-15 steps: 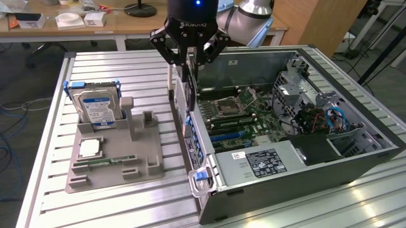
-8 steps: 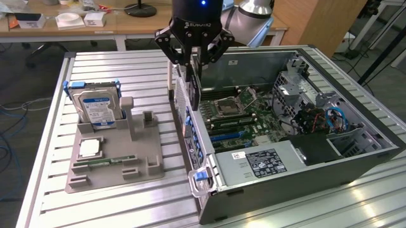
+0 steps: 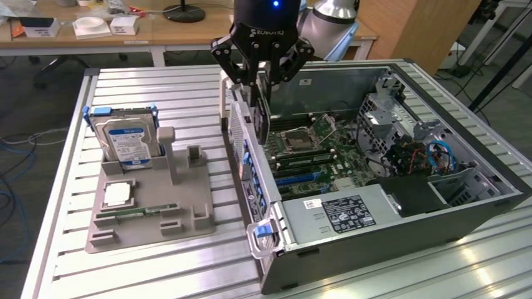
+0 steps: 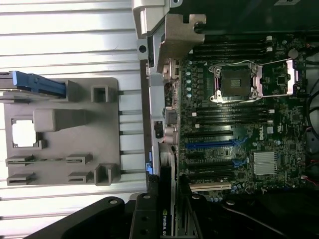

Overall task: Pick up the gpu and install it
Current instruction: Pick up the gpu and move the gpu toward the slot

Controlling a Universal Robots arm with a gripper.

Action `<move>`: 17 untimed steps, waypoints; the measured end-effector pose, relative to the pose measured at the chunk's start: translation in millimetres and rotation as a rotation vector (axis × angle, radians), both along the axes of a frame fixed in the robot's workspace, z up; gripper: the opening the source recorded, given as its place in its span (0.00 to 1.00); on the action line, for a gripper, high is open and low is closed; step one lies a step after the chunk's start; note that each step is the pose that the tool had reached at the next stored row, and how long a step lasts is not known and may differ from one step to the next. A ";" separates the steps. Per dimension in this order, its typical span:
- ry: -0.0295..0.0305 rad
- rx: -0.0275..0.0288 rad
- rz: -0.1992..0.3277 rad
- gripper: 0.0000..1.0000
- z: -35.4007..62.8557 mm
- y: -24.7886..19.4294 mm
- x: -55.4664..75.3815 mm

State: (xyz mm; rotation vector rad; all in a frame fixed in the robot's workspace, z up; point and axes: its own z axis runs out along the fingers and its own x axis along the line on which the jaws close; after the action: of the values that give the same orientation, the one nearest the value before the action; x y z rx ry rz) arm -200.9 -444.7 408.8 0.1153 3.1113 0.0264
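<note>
While over the case point(image 3: 374, 249), the gripper point(image 3: 261, 80), partway closed, pinches the gpu point(image 3: 264, 118).

ROBOTIQ — white print on gripper point(image 3: 263, 80); DELL — on motherboard point(image 4: 224, 124).

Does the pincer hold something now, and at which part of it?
The pincer holds the gpu by its top edge; the thin black card hangs edge-on above the open computer case.
</note>
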 end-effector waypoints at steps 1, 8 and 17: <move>0.0000 -0.0001 0.000 0.26 0.0 0.0 0.0; 0.0256 -0.0011 0.000 0.26 0.0 0.0 4.1; 0.0553 -0.0013 0.006 0.26 -0.6 0.1 11.1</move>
State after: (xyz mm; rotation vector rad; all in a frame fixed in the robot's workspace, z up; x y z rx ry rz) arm -189.8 -444.6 408.2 0.1088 3.1668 0.0217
